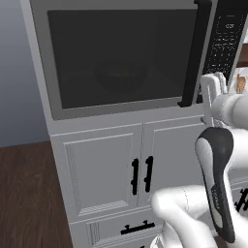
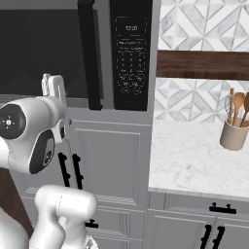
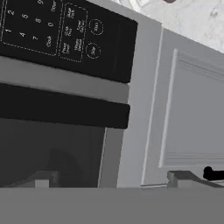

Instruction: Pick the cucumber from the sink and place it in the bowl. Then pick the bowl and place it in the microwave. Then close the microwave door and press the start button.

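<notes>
Microwave door swung shut, dark glass across the cavity, long black bar handle upright at its 3 o'clock edge. Bowl faintly visible through the glass, inside the microwave; cucumber not made out behind the tint. Black keypad panel just past the handle, toward 3 o'clock.

Gripper held close before the door's lower corner, about level with the handle's foot and at about 7 o'clock from the keypad in the right base view. Apart from the panel, not touching it. In the hand view, fingertips spread wide at the bottom edge, nothing between them: jaws parted, empty. Keypad at 11 o'clock there, handle crossing at 9 o'clock.

Utensil crock on the marble counter, well apart at 3 o'clock.
</notes>
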Controlling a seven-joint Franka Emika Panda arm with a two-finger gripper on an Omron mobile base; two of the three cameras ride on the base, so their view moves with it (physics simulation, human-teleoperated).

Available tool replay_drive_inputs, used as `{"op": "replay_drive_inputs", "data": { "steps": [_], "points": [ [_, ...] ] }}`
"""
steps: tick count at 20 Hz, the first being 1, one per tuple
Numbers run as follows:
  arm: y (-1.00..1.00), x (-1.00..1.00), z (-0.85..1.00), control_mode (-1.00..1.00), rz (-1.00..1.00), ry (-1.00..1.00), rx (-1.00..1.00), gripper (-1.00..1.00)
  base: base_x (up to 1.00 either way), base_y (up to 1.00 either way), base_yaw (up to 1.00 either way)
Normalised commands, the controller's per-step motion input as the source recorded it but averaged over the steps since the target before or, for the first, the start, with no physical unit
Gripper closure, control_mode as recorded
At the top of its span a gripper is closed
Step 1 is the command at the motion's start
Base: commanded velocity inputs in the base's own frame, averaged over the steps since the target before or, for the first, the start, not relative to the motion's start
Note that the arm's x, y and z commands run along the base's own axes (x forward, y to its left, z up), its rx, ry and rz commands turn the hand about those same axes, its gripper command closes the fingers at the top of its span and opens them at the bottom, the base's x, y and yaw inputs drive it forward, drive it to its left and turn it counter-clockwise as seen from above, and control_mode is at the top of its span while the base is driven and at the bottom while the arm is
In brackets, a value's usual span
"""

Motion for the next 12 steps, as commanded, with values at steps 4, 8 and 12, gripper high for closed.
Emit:
{"op": "replay_drive_inputs", "data": {
  "steps": [4, 8, 12],
  "points": [
    [-0.92, -0.1, -0.05, -1.0, -0.02, 0.05, 0.2, -1.0, 0.0, 0.0, 0.0],
    [-0.6, 0.09, -0.05, -1.0, -0.1, 0.16, 0.16, -1.0, 0.0, 0.0, 0.0],
    [-0.56, 0.34, 0.0, -1.0, -0.01, 0.06, 0.13, -1.0, 0.0, 0.0, 0.0]
  ]
}}
